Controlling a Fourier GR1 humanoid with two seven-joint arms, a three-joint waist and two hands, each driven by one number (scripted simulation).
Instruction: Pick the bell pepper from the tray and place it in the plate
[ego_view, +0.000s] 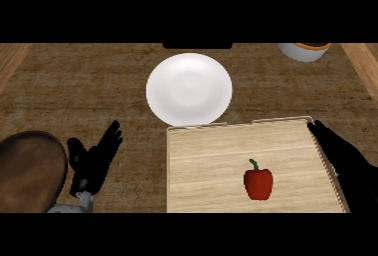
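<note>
A red bell pepper with a green stem lies on the light wooden tray, right of the tray's middle. A white plate sits on the counter just beyond the tray's far edge. My right hand hangs over the tray's right rim with straight fingers pointing away, a short way right of the pepper and holding nothing. At the lower left, my left hand rests open with fingers up, left of the tray.
A round brown wooden object lies at the lower left beside my left hand. A white cup with a brown rim stands at the far right. Pale wooden strips border the dark counter on both sides.
</note>
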